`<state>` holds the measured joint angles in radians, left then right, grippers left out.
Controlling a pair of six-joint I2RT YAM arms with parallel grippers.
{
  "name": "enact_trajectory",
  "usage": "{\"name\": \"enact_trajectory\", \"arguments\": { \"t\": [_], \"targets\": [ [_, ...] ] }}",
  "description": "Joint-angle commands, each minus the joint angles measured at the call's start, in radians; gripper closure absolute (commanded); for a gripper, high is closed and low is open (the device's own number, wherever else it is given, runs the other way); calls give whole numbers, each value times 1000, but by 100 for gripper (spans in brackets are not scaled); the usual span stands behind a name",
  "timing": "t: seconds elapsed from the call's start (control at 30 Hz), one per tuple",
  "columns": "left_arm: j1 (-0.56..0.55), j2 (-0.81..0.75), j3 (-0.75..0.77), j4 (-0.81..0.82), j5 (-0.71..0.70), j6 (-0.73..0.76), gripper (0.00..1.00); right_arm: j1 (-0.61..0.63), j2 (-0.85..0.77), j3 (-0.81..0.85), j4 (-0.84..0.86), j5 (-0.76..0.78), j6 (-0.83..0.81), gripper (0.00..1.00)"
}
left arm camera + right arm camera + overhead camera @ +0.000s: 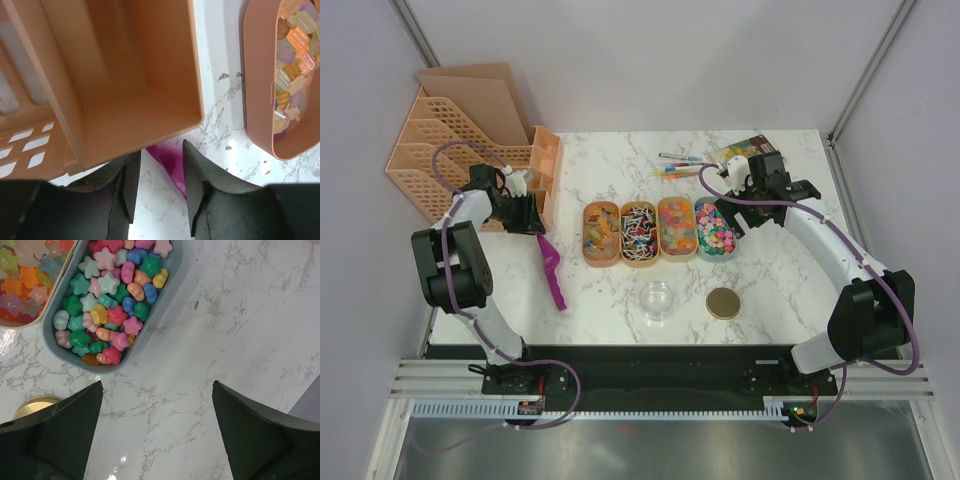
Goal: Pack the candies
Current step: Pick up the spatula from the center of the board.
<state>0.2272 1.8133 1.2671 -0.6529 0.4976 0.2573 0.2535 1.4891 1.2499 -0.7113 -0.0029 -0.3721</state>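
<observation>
A white marble counter (770, 290) sits inside pale walls. The left jaws stand partly parted beside a peach organiser (130, 75), over a purple scoop (170, 157), clasping nothing. The right jaws gape wide and empty. The candies (658, 230) fill four trays mid-counter, the pastel ones just ahead of the right jaws.

White-shelled left arm (465, 208) and right arm (823, 243), chunky black joints (450, 265), looping purple cables (460, 144), matte black tapered fingers (60, 430).
</observation>
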Motion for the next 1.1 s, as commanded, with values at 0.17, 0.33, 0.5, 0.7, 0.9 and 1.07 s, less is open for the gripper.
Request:
{"name": "enact_trajectory", "arguments": {
  "t": [0.17, 0.33, 0.5, 0.7, 0.9, 1.07],
  "targets": [
    [-12, 11, 20, 18, -5, -39, 64, 1, -33, -24, 23, -8, -13, 2],
    [-12, -3, 11, 7, -17, -41, 80, 1, -44, -32, 23, -3, -17, 2],
    [-12, -57, 1, -57, -13, -32, 98, 1, -56, -38, 21, -3, -19, 2],
    [-54, -121, 60, -242, 76, 26, 98, 1, -84, -15, 6, -31, -28, 2],
    [-160, -158, 236, -412, 261, 105, 98, 3, -110, 26, -16, -94, -56, 2],
    [-215, -120, 424, -351, 363, -21, 98, 36, -173, 36, 33, -132, -83, 2]
  ]
}}
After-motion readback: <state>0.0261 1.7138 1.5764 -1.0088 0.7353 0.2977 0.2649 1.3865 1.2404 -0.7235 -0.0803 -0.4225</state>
